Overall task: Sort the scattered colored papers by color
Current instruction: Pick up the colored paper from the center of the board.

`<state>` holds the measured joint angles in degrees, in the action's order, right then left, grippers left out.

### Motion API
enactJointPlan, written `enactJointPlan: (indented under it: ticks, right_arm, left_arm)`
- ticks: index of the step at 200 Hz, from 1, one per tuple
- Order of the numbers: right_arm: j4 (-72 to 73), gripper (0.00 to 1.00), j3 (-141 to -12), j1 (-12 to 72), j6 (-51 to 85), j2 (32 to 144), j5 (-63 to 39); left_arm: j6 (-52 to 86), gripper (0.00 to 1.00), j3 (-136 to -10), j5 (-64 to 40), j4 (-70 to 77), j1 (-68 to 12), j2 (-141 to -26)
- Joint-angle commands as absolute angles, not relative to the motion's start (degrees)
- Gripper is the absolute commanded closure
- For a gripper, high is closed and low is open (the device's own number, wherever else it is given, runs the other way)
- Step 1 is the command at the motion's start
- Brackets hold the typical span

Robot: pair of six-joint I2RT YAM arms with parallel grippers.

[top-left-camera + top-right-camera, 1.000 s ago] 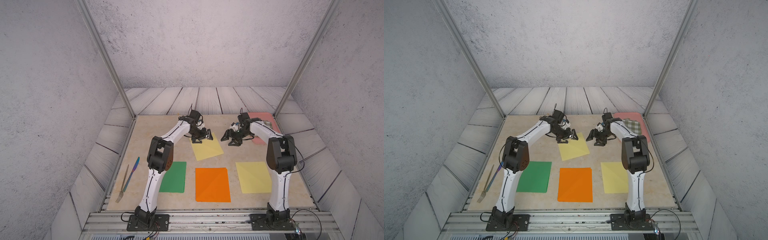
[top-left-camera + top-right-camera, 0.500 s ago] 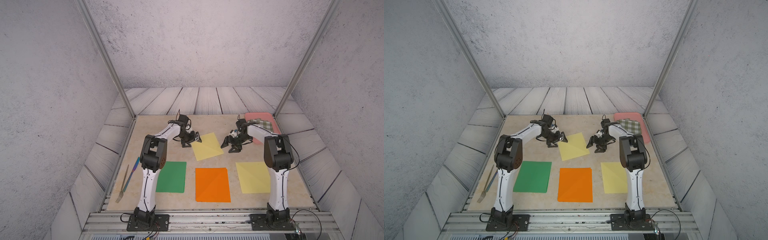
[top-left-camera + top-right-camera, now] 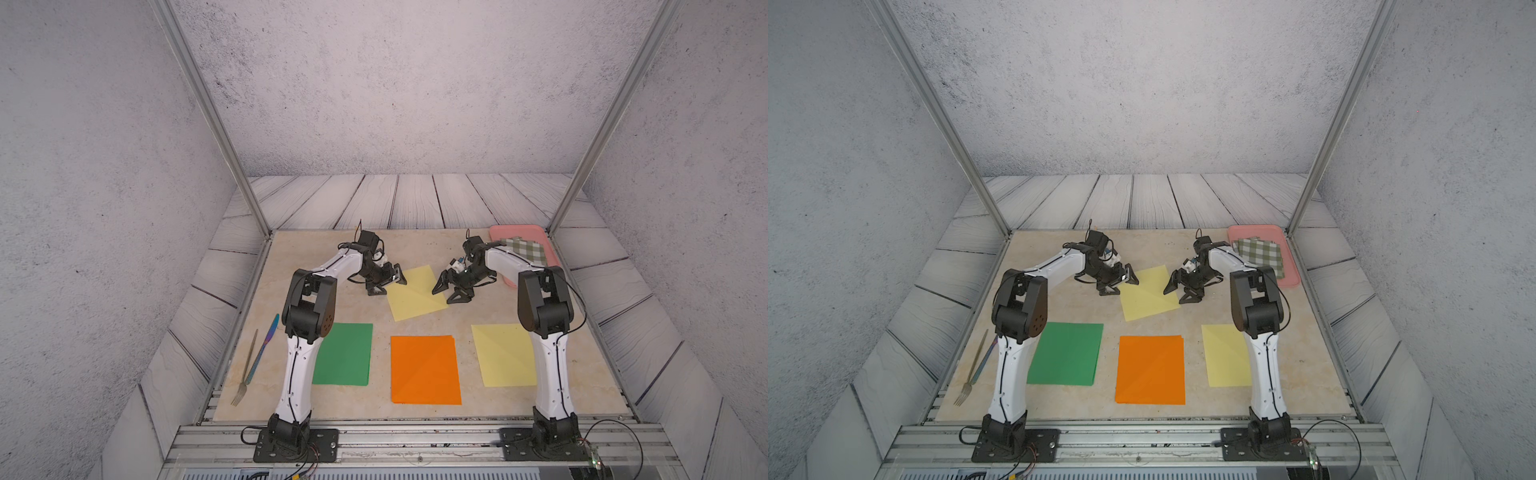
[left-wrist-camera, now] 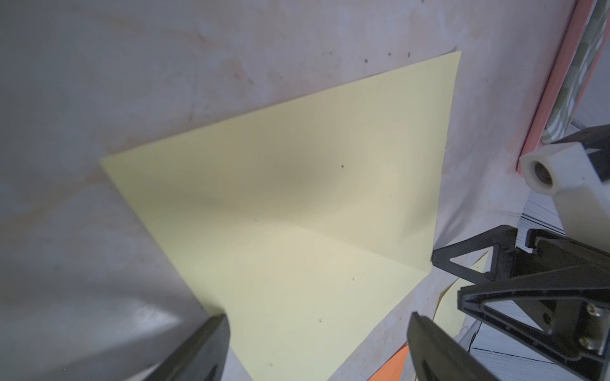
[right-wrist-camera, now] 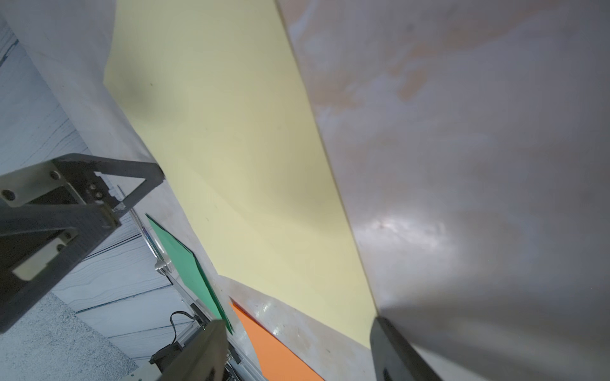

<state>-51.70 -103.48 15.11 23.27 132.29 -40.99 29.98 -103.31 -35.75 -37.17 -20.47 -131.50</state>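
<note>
Top views, papers: in both top views the green paper (image 3: pixel 345 353) (image 3: pixel 1067 353), orange paper (image 3: pixel 426 370) (image 3: pixel 1150 370) and near yellow paper (image 3: pixel 505 355) (image 3: pixel 1223 355) lie flat in a row along the counter's (image 3: pixel 478 309) front edge, with bare strips between them. The tilted yellow paper (image 3: pixel 415 293) (image 3: pixel 1148 295) sits askew behind the orange one, clear of all three.
Top views, claws: the left claw (image 3: pixel 388 284) (image 3: pixel 1120 286) is at the tilted sheet's left corner and the right claw (image 3: pixel 445 294) (image 3: pixel 1177 295) at its right edge. Both are spread wide and grip nothing.
Top views, room: there's open counter behind the tilted sheet, all the way to the back edge.
Top views, surroundings: the pink tray (image 3: pixel 519 229) with its checked cloth (image 3: pixel 523 249) sits in the far right corner, close behind the right arm. A fork (image 3: pixel 245 374) and knife (image 3: pixel 264 349) lie by the left edge. The arms cover the outer edges of the green and near yellow sheets.
Left wrist, sheet: the tilted yellow paper (image 4: pixel 297 214) fills the frame, with a crease rising across it. The left claw (image 4: pixel 317 346) straddles its nearest corner.
Left wrist, extras: the right claw (image 4: pixel 495 273) has a tip right at the opposite corner; contact I can't call. The tray rim (image 4: pixel 554 82) runs close beyond.
Right wrist, sheet: the tilted yellow paper (image 5: pixel 231 148) runs between the open fingers of the right claw (image 5: pixel 297 349), one tip at its corner.
Right wrist, extras: green paper (image 5: pixel 188 260), orange paper (image 5: pixel 274 346) and the opened left claw (image 5: pixel 82 198) show beyond.
</note>
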Motion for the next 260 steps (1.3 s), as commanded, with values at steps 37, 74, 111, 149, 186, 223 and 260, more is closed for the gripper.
enactJointPlan:
  ticks: [37,74,111,149,186,223,260]
  right_arm:
    - [-52.95,0.27,-106.72,17.05,23.29,140.33,-39.99]
    - [-53.15,0.27,-109.04,17.41,23.85,141.7,-41.21]
    - [-54.34,0.41,-110.98,17.6,23.48,142.98,-40.21]
    - [-54.17,0.54,-111.22,17.53,24.18,143.08,-39.73]
    - [-52.87,0.63,-111.3,17.32,24.95,141.05,-40.22]
    - [-51.14,0.68,-111.74,17.15,27.29,140.65,-44.27]
    - [-47.85,0.74,-111.61,16.93,30.04,139.14,-48.86]
  left_arm:
    - [29.97,0.09,-101.59,-37.42,-37.18,-21.27,-134.24]
    - [30.24,0.09,-101.91,-37.96,-36.64,-21.36,-134.93]
    - [30.23,0.09,-102.4,-38.23,-36.31,-21.27,-135.17]
    - [30.6,0.08,-101.8,-39.02,-34.52,-21.14,-134.1]
    - [35.95,0.06,-96.78,-39.25,-26.94,-18.5,-128.77]
    - [37.42,0.05,-93.76,-39.55,-25.88,-16.8,-124.33]
    - [39.84,0.05,-88.47,-40.42,-22.78,-16.52,-121.98]
